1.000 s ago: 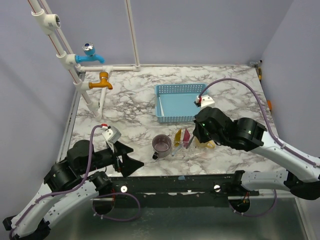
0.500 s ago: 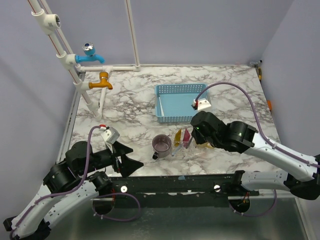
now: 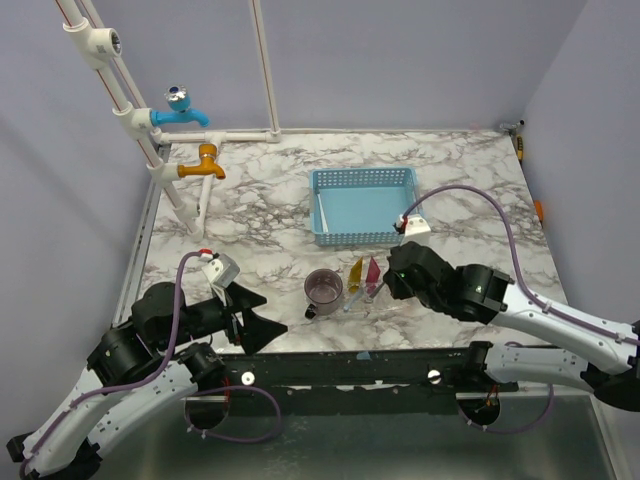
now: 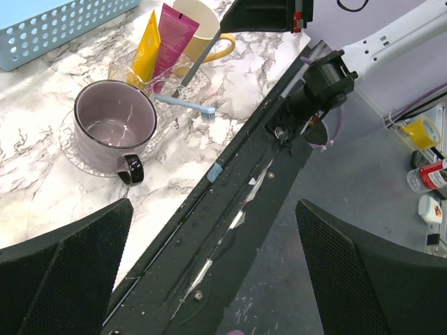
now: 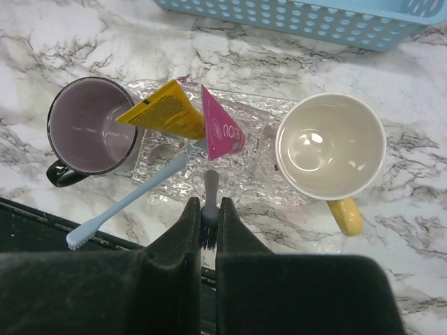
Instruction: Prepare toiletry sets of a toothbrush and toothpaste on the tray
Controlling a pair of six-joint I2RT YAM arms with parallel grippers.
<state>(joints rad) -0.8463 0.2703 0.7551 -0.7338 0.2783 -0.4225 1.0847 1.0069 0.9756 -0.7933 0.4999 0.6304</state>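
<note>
Jaws of the left claw (image 3: 258,318) stand wide open at the near left edge of the worktop (image 3: 250,210), and they hold nothing. To the right of it a mauve cup (image 5: 91,134) stands on the left end of the clear tray (image 5: 258,174). On this tray stand the two toothpaste tubes close together, the yellow tube (image 5: 164,112) on the left and the pink tube (image 5: 220,132) on the right. A light blue toothbrush (image 5: 126,202) lies slanted, with its handle end on the tray near the tubes and its head off the tray toward the near edge. The right claw (image 5: 207,209) is closed tightly on a grey toothbrush (image 5: 209,188), whose free end reaches down to the tray just below the pink tube. A cream mug (image 5: 328,146) stands at the right end of the tray. Behind all these is a blue basket (image 3: 362,205).
</note>
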